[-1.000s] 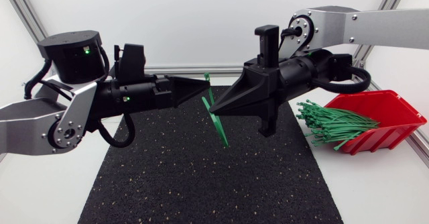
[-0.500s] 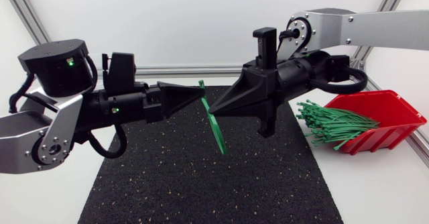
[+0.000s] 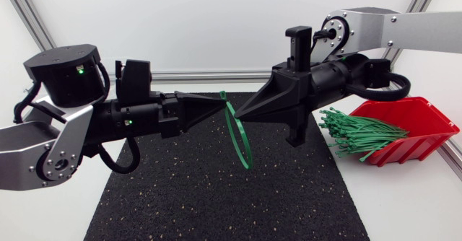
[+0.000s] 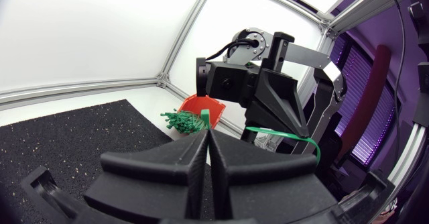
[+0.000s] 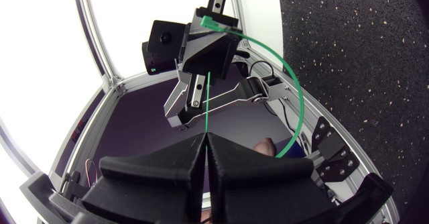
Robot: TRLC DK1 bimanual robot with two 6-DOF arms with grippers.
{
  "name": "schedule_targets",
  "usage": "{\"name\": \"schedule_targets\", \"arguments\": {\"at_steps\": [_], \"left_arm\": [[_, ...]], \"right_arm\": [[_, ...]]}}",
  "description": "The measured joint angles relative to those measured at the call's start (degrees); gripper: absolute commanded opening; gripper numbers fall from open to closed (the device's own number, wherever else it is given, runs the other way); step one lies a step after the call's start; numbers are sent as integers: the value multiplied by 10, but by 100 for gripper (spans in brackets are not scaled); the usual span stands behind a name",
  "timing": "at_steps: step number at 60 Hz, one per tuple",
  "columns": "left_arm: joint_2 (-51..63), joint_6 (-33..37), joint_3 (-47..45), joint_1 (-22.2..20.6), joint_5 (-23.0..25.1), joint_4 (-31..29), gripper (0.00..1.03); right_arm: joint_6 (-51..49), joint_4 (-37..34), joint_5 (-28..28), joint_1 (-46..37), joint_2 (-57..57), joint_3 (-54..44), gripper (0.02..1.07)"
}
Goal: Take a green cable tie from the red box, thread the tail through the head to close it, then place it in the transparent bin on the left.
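Note:
A green cable tie hangs bent into a loop above the black mat, held between both grippers at mid-table. My left gripper is shut on the head end; in the left wrist view the head sticks out past the closed tips of that gripper. My right gripper faces it, tip to tip, shut on the thin tail, which runs from the right gripper toward the left one. The red box with several green ties sits at the right. The transparent bin is not in view.
A black rubber mat covers the middle of the white table. The aluminium frame rails run along the back and sides. The red box and its ties show beside the right gripper.
The right gripper has shifted right, the left one has followed it. The tie has gone from a narrow fold to a rounder, wider loop hanging lower.

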Motion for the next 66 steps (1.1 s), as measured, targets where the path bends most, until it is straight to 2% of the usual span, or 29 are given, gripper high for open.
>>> {"name": "schedule_targets", "arguments": {"at_steps": [10, 18, 27, 29, 66], "left_arm": [[-4, -3, 0, -2, 0, 0, 4], [-5, -4, 0, -9, -3, -2, 4], [-5, -4, 0, -14, -3, -2, 4], [-5, -4, 0, -16, -5, -2, 4], [-5, -4, 0, -22, -13, -1, 4]], "right_arm": [[-1, 0, 0, -2, -14, -10, 8], [-1, 0, 0, -7, -15, -17, 13], [-1, 0, 0, -8, -23, -17, 11], [-1, 0, 0, -8, -26, -17, 8], [-1, 0, 0, 7, -35, -17, 8]]}}
